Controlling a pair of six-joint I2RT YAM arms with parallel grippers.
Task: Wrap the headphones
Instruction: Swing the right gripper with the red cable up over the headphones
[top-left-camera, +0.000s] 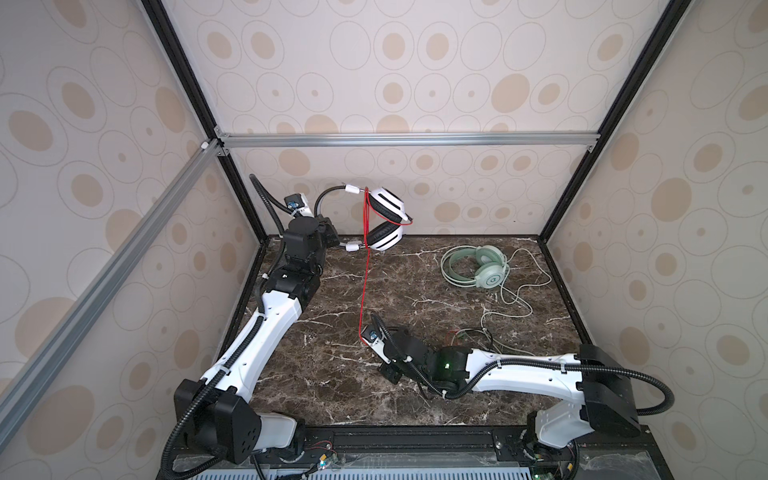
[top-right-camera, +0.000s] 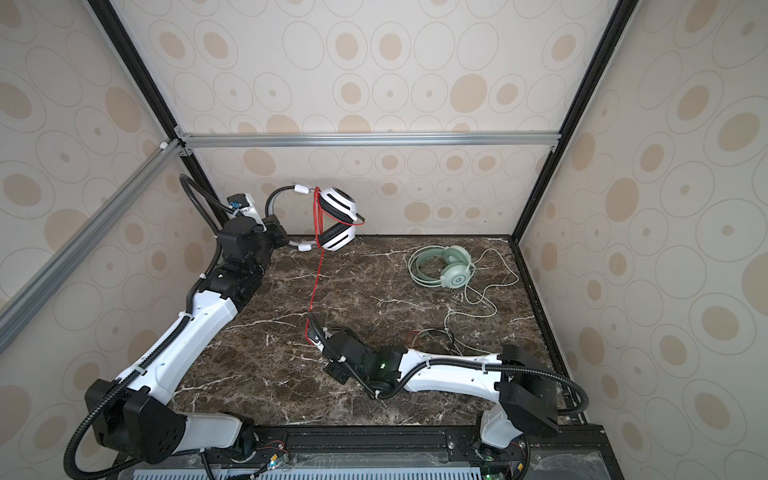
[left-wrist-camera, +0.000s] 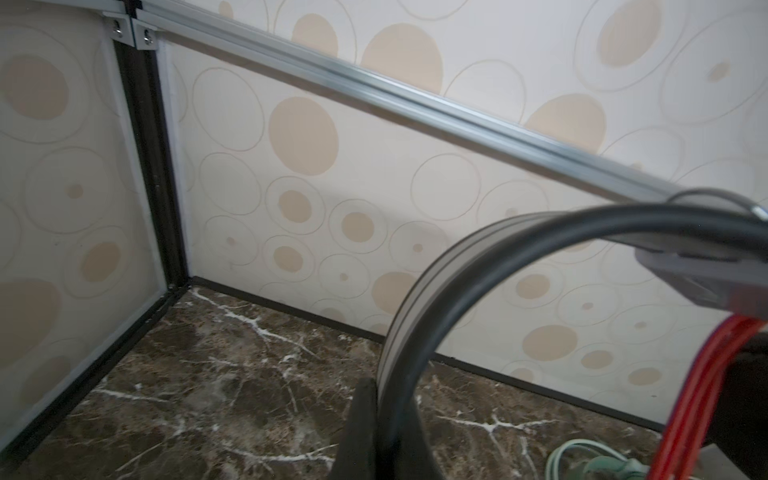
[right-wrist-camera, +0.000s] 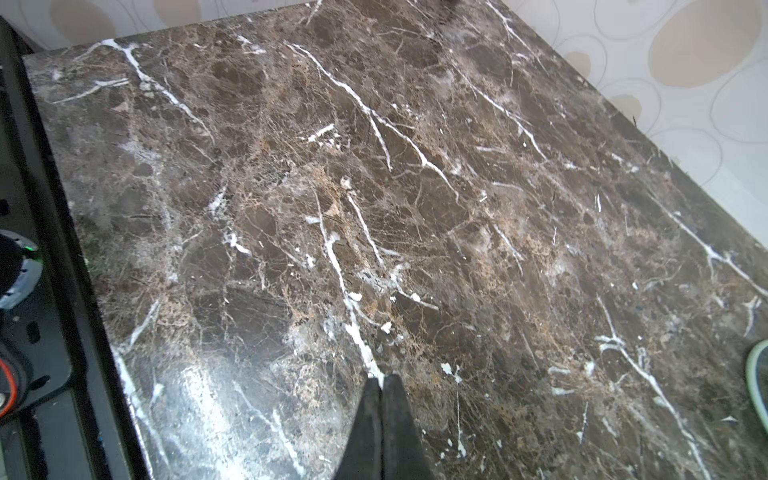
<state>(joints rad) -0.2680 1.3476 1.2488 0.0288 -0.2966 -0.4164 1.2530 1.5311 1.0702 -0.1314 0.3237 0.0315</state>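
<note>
With our left gripper (left-wrist-camera: 386, 395) clamped on its band (left-wrist-camera: 409, 299), we held the white headset (top-left-camera: 386, 208) aloft at eleven o'clock so its red cord (top-left-camera: 365, 282) ran clear toward our right gripper (right-wrist-camera: 381, 380), jaws pressed together, near six.

I log on my rig: left arm (top-left-camera: 266, 332) and right arm (top-left-camera: 528, 370), white shells, black joint housings. Black corrugated conduit (top-left-camera: 540, 363) along each, fastened with white ties. Green indicator light (top-left-camera: 447, 365) near the right wrist. The right tool (right-wrist-camera: 381, 380): black tapered fingers.
</note>
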